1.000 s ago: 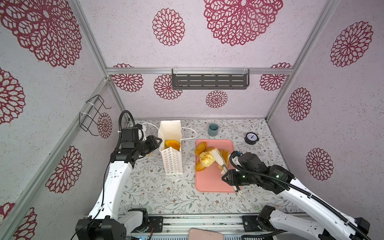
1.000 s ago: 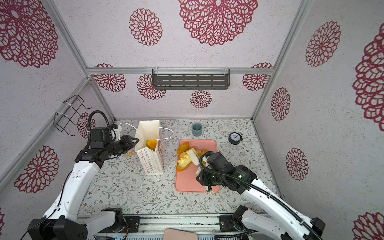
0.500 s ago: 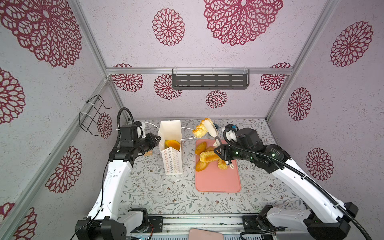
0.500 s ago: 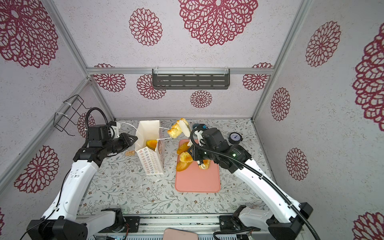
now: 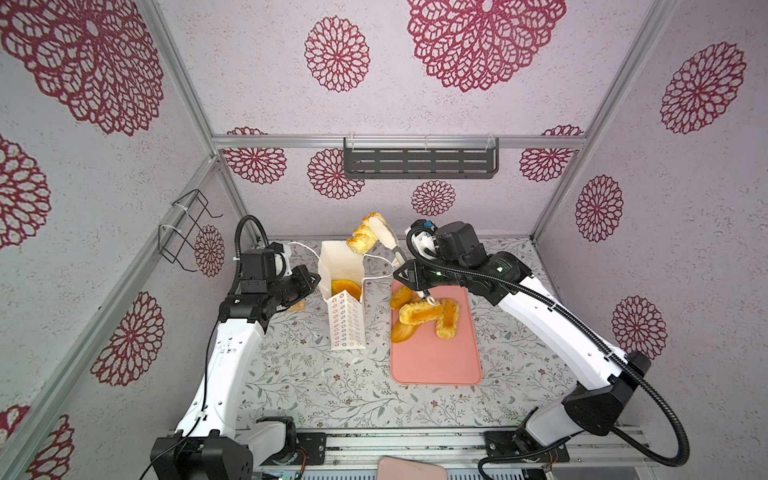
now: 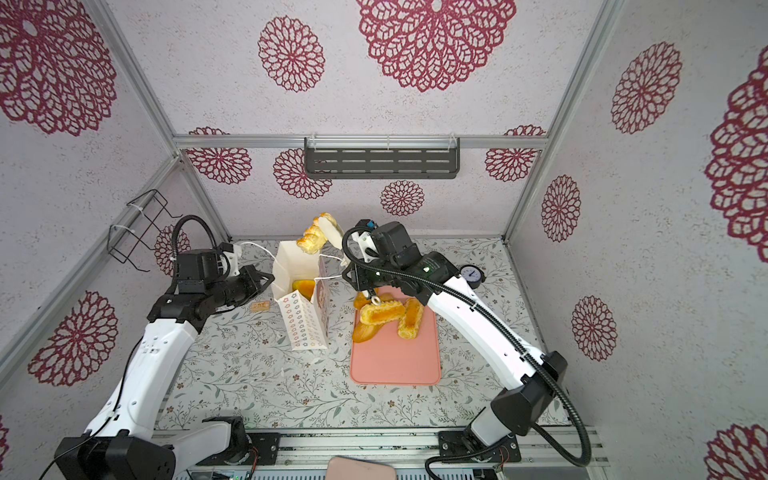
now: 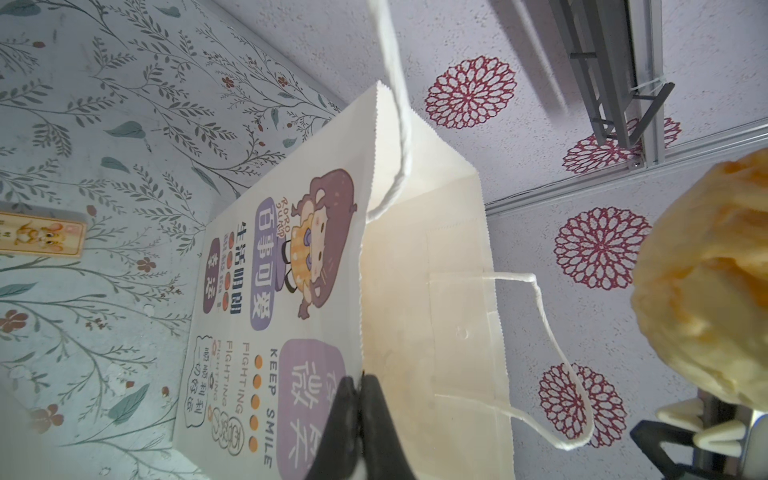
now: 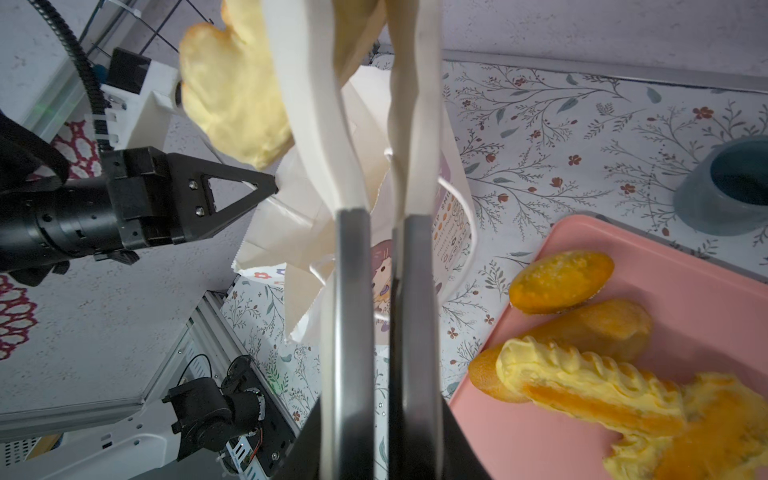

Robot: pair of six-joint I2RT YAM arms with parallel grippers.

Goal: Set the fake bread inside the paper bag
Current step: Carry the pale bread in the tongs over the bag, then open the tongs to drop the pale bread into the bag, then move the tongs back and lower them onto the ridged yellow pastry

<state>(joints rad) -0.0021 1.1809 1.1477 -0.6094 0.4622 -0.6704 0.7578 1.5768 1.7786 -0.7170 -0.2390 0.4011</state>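
The white paper bag [image 5: 347, 328] [image 6: 303, 324] [image 7: 415, 311] [image 8: 307, 232] stands open, with an orange piece of fake bread [image 5: 345, 287] [image 6: 303, 286] inside. My left gripper [image 5: 311, 282] [image 6: 266, 280] [image 7: 360, 380] [image 8: 272, 187] is shut on the bag's left rim. My right gripper [image 5: 409, 277] [image 6: 359, 277] [image 8: 380, 415] is shut on white-tipped tongs [image 5: 386, 237] [image 8: 316, 124]. The tongs pinch a pale yellow ridged loaf [image 5: 363, 239] [image 6: 313, 239] [image 7: 706, 291] [image 8: 237, 104], high above the bag's far rim. Several more pastries [image 5: 419, 313] [image 6: 382, 311] [image 8: 561, 280] lie on the pink tray [image 5: 436, 361] [image 6: 395, 361] [image 8: 582, 436].
A small tan card [image 5: 297, 306] [image 6: 259, 306] [image 7: 37, 235] lies on the table under my left gripper. A grey-blue cup [image 8: 727, 187] stands behind the tray and a round gauge [image 6: 469, 275] at the back right. A wire rack [image 5: 187, 232] hangs on the left wall.
My right arm has lifted the loaf in the tongs off the tray and carried it up and left, over the bag. My left gripper has closed on the bag's rim.
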